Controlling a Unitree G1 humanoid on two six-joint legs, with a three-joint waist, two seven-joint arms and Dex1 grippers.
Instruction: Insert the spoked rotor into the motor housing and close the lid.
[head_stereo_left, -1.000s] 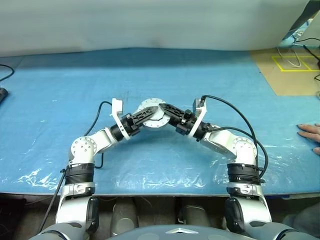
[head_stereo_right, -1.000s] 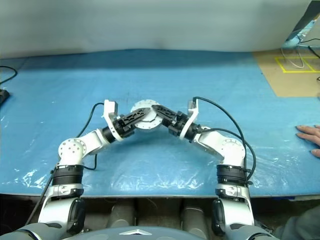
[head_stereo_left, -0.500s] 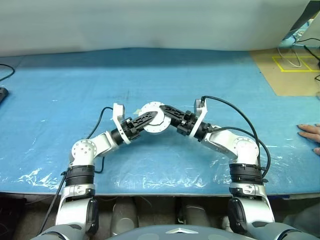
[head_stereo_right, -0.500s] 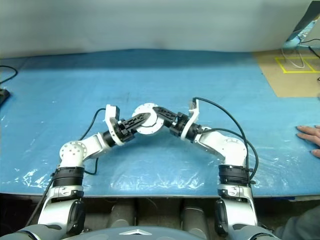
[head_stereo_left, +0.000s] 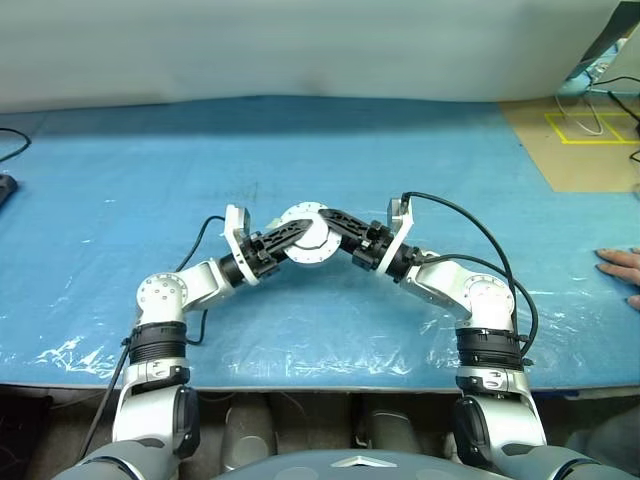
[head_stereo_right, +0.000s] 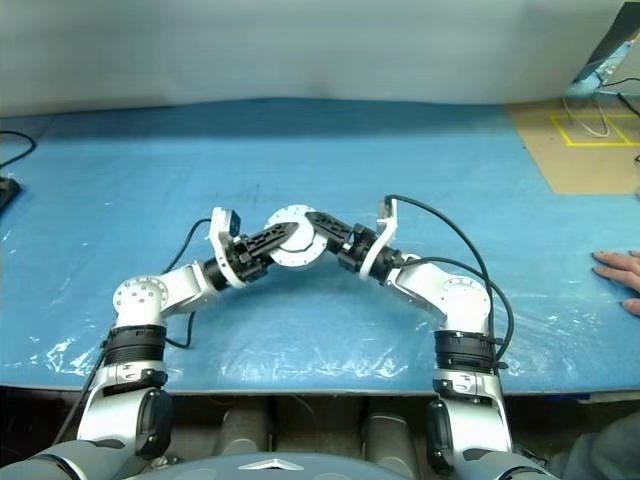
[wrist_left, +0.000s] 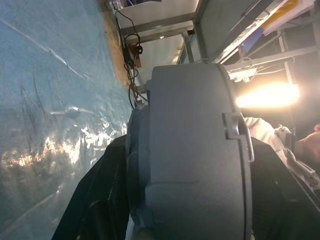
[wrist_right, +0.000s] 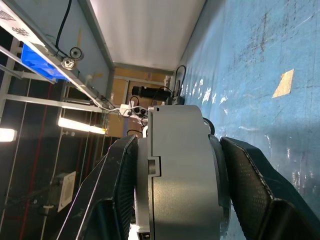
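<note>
Grey motor housing apparently unlabelled, clamped between both grippers' jaws above the table.

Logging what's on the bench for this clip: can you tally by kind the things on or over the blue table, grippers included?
Motor assemblies, closed, held over the table: 1, the motor housing with lid
Grippers on it: 2, left gripper and right gripper
Person's hands on the table edge: 1, hand
Blue table covers: 1, table
Total: 5
</note>
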